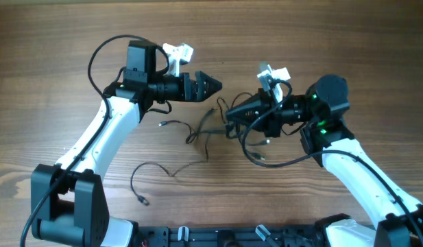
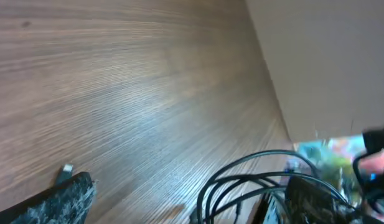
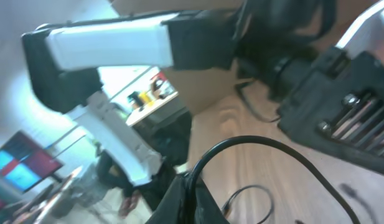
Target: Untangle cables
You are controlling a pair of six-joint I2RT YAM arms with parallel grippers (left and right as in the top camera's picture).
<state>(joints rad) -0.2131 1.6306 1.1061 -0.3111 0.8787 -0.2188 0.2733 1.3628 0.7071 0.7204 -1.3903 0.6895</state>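
Right gripper [image 1: 232,112] was clamped tight on a strand of the cables [image 1: 203,130]. The right wrist view showed that cord arcing up out of its closed fingers [image 3: 182,198]. The bundle hung knotted from the right gripper over the wooden table [image 1: 53,41] in the middle, between the two arms. One loose strand [image 1: 153,170] curled away toward the near-left. The left gripper [image 1: 214,84] was poised near the tangle's far side, jaws spread as wide as they went, holding nothing.
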